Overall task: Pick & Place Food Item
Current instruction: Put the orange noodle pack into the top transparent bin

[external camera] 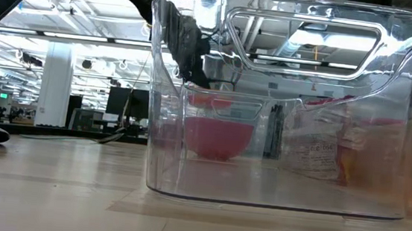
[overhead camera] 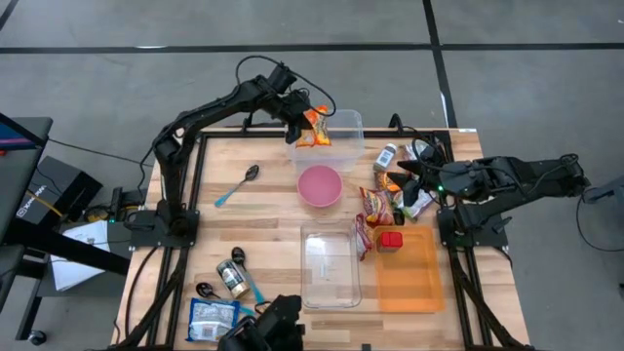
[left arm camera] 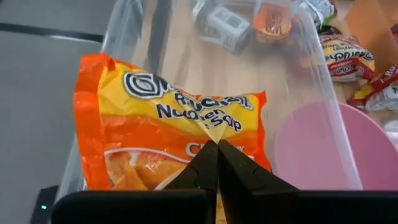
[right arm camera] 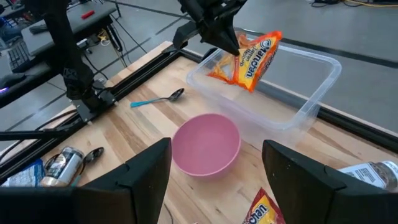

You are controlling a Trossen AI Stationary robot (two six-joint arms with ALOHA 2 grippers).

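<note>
My left gripper [overhead camera: 304,119] is shut on an orange and yellow noodle soup packet [overhead camera: 316,129], held over the clear plastic bin [overhead camera: 343,156] at the table's far edge. The packet fills the left wrist view [left arm camera: 168,134] and shows in the right wrist view [right arm camera: 249,57] above the bin [right arm camera: 292,93]. My right gripper [overhead camera: 408,178] is open and empty at the right, near a pile of food packets [overhead camera: 378,205]. A pink bowl [overhead camera: 319,185] stands on the table just in front of the bin. My left gripper pinches the noodle packet between its two fingers at the middle of one flat face [left arm camera: 214,134], where the wrapper puckers. The fingers slant down from the table's left. The packet hangs tilted below them, lifted clear above the bin's inside [right arm camera: 245,65].
A second clear bin [overhead camera: 330,265] and an orange tray [overhead camera: 408,273] holding a red item [overhead camera: 390,240] lie near the front. A spoon [overhead camera: 237,185], a jar [overhead camera: 230,278], a blue packet [overhead camera: 212,317], a bottle [overhead camera: 386,156] and snack packets are scattered about.
</note>
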